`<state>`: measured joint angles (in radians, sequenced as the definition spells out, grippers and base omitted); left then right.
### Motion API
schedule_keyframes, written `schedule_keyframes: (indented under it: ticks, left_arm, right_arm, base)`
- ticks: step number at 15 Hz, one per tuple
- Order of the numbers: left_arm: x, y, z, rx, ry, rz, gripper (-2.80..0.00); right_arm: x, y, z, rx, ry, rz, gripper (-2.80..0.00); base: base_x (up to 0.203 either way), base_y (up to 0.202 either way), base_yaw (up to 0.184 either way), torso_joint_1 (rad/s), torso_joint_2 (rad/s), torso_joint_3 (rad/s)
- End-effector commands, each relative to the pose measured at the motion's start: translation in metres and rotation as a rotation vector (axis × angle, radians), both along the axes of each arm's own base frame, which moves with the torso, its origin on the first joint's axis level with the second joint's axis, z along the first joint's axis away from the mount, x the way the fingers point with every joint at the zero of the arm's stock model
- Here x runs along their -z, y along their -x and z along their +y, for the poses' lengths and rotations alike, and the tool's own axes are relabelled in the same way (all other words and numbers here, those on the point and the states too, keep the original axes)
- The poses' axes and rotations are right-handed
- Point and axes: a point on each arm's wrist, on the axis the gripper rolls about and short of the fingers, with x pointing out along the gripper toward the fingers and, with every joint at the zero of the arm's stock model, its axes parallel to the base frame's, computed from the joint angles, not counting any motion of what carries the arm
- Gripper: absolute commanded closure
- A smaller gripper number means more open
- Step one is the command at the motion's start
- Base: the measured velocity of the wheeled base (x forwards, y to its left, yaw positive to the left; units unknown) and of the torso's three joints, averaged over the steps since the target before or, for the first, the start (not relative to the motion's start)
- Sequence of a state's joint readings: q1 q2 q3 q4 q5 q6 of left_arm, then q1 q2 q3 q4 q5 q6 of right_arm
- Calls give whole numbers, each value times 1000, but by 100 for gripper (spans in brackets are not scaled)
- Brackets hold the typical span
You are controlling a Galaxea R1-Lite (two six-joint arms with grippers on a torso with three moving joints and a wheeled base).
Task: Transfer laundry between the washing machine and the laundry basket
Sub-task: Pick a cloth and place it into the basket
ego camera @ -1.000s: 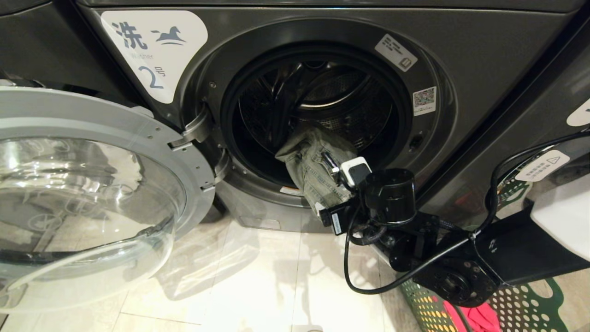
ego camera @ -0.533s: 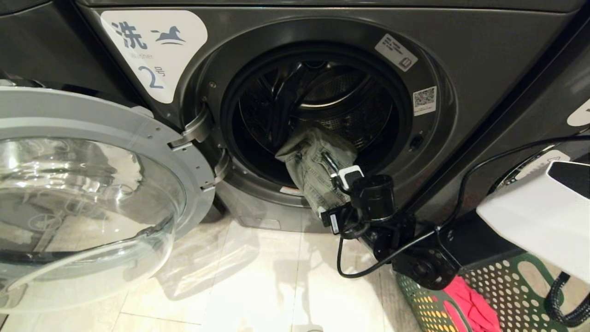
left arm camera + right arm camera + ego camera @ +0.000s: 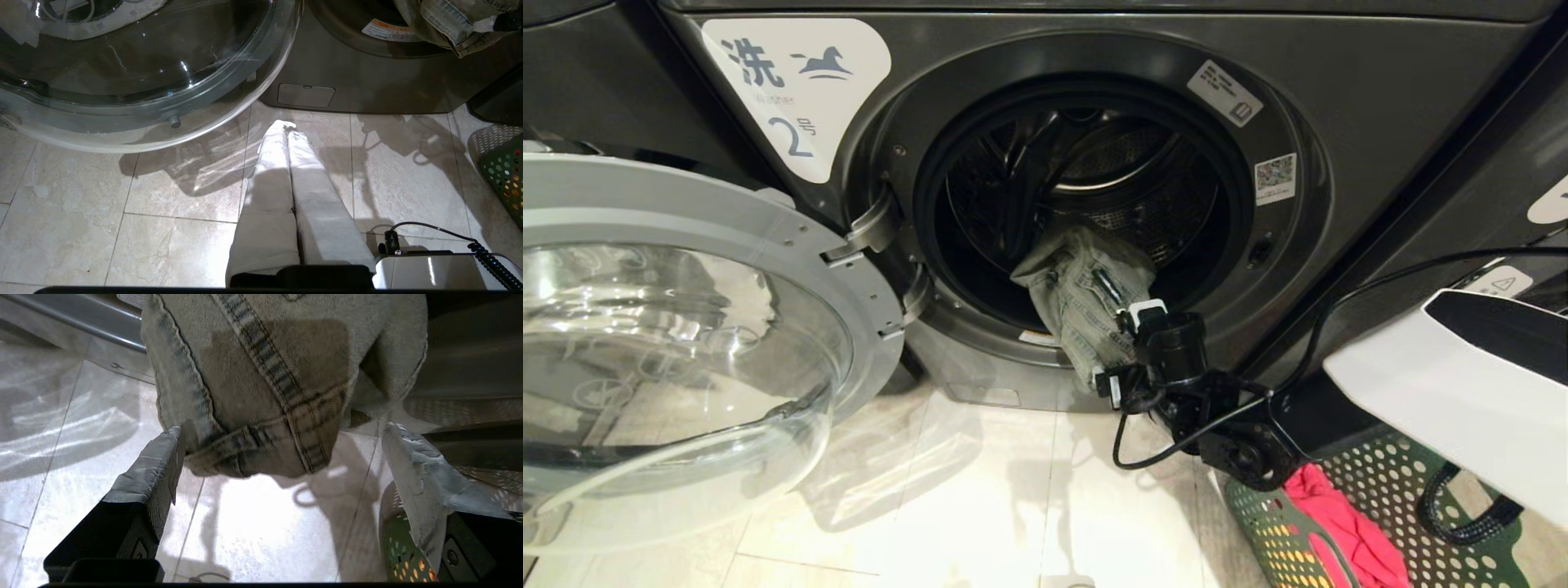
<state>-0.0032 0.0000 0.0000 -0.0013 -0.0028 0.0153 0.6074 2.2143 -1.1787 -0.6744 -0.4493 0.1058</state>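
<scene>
Right hand (image 3: 282,457) is spread wide around the hem of the denim jeans (image 3: 1078,302), nothing pinched yet. The jeans hang out of the washing machine (image 3: 1339,98) drum over the door lip. Laundry basket (image 3: 1388,490) sits on the floor to the right with a pink garment (image 3: 1339,523) inside. Left hand (image 3: 288,126) is closed, high over the tiles.

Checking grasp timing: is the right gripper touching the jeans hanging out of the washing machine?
Cannot tell. In the right wrist view the right gripper, jaws open, straddles the jeans hem; one finger overlaps the denim edge, showing neither contact nor gap.
</scene>
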Motion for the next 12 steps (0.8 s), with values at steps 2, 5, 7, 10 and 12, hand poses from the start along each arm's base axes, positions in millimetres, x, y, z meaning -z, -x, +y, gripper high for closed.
schedule_keyframes:
  ticks: [2, 5, 7, 10, 12]
  left_arm:
    - [0, 0, 0, 0, 0, 1, 0]
    - [0, 0, 0, 0, 0, 1, 0]
    - [0, 0, 0, 0, 0, 1, 0]
    - [0, 0, 0, 0, 0, 1, 0]
    - [0, 0, 0, 0, 0, 1, 0]
  right_arm:
    - [10, -21, 14, 4, -15, -2, -280]
    - [16, -38, 18, 15, -20, -11, -280]
    - [19, -49, 18, 27, -27, -25, 0]
    - [22, -65, 16, 48, -28, -32, 0]
    - [17, -76, 14, 62, -42, -64, 0]
  base:
    - [0, 0, 0, 0, 0, 0]
    - [0, 0, 0, 0, 0, 0]
    - [0, 0, 0, 0, 0, 0]
    - [0, 0, 0, 0, 0, 0]
    - [0, 0, 0, 0, 0, 0]
